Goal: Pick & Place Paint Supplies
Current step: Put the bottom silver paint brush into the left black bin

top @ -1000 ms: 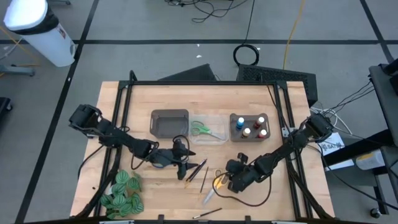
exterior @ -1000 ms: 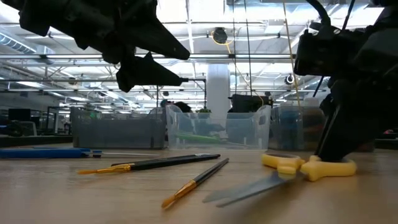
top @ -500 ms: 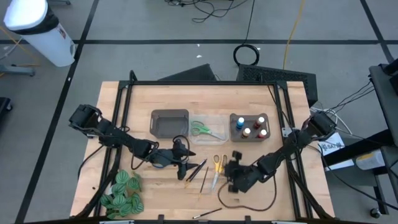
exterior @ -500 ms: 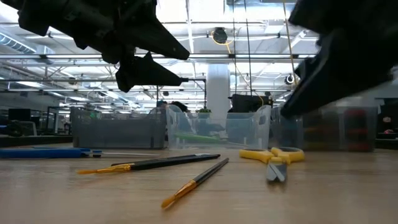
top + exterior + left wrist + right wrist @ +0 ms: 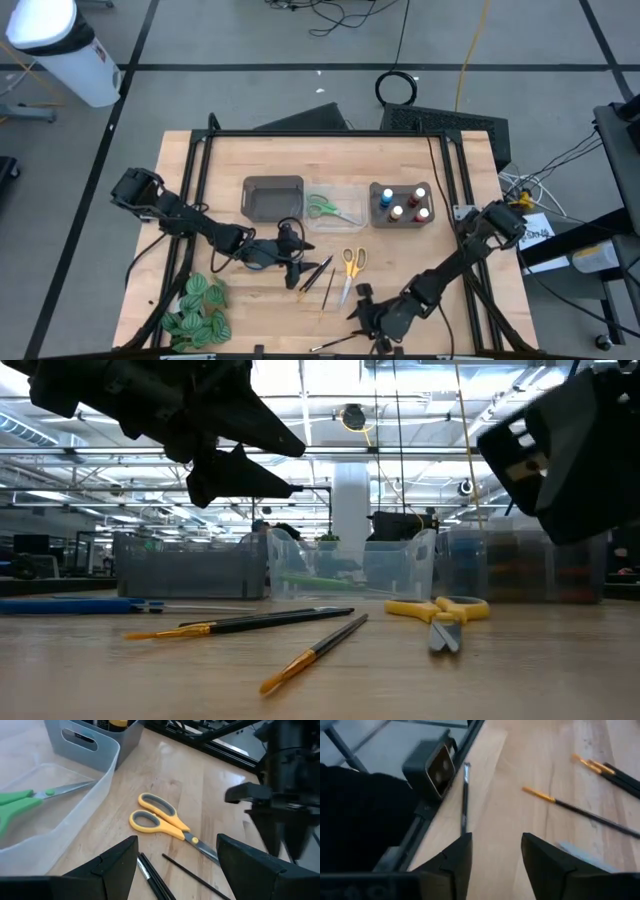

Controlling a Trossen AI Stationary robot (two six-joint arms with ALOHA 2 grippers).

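Yellow scissors (image 5: 351, 263) on wooden table (image 5: 420, 260)

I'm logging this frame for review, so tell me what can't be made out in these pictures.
- Paint bottles: high view shows them only from above; low view blurs them behind the bin wall.
- Green scissors: left wrist view cuts the handles at the edge.
- Yellow scissors: blade tip hidden behind the left gripper's finger in the left wrist view.
- Right gripper: blurred in the low view.
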